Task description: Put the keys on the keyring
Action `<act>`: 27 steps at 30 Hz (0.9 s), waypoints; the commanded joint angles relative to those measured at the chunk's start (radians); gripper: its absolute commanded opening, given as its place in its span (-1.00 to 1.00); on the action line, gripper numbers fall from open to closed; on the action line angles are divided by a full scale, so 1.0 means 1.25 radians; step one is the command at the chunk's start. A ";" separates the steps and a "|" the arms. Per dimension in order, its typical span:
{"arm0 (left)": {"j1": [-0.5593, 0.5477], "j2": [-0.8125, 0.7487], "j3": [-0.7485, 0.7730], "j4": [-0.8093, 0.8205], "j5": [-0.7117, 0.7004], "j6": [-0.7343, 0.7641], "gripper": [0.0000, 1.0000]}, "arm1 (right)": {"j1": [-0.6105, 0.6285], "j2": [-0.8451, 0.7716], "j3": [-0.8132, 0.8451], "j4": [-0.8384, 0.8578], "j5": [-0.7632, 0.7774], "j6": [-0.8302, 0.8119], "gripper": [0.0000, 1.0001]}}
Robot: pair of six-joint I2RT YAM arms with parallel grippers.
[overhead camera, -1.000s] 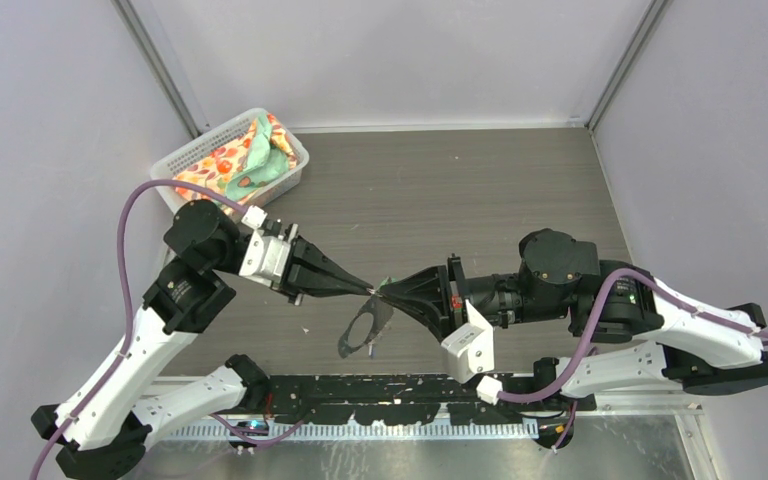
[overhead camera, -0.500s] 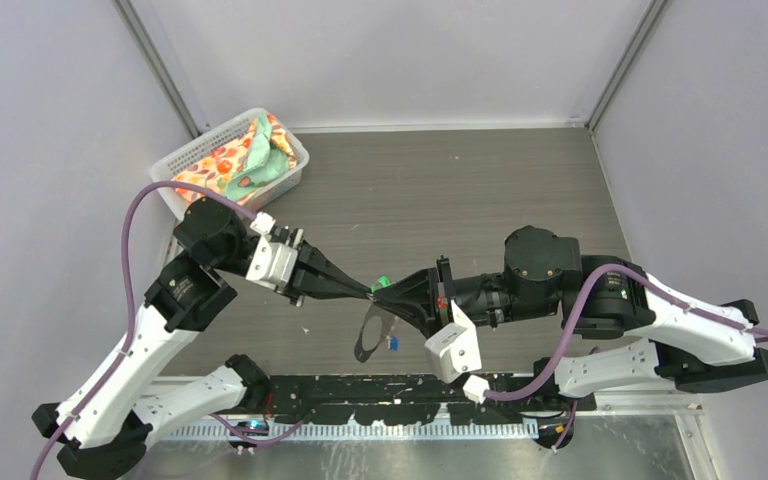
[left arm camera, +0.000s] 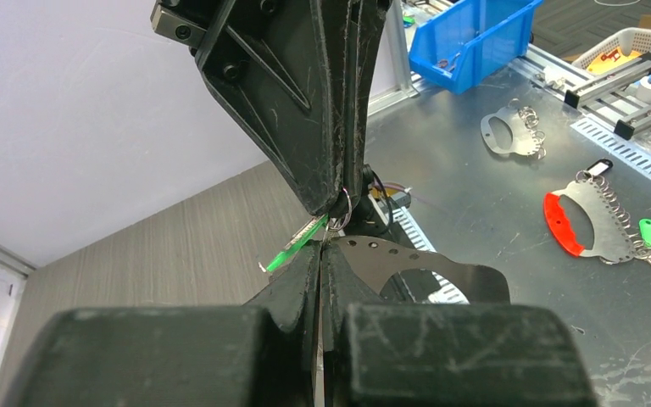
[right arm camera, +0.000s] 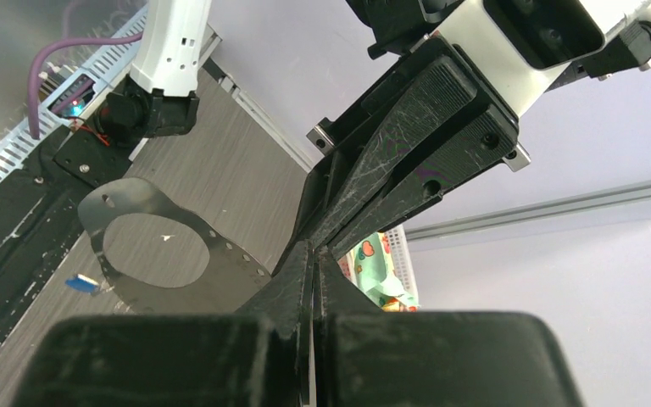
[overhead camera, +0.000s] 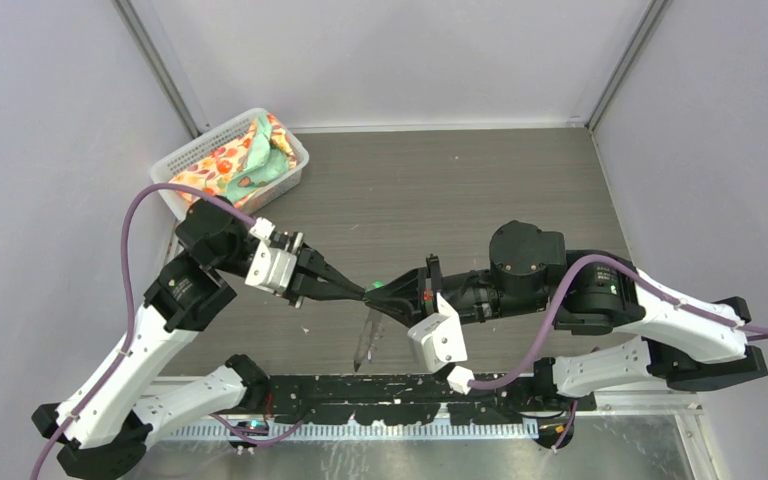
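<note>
Just below the center of the top view, the left gripper (overhead camera: 360,289) and the right gripper (overhead camera: 388,297) meet tip to tip above the wood-grain table (overhead camera: 440,190). Each wrist view shows its own 2 fingers pressed together with no gap.

The keyring (overhead camera: 369,338), a flat grey metal plate with 1 large oval opening and a row of small holes along its rim, hangs from that meeting point, clear of the table. From above it shows nearly edge-on. In the left wrist view its rim runs straight into the left fingertips, which pinch it.

The green key (left arm camera: 291,249) sticks out to the left of center where the tips meet; which gripper clamps it cannot be told. The blue key (right arm camera: 80,284) hangs at the plate's far end, lower left of the right wrist view.

A white basket (overhead camera: 185,152) of cloths sits in the upper left.
</note>
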 commanded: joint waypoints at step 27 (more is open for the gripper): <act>-0.004 -0.058 -0.083 0.282 -0.092 -0.148 -0.99 | -0.110 0.107 0.108 -0.081 0.029 0.286 -0.61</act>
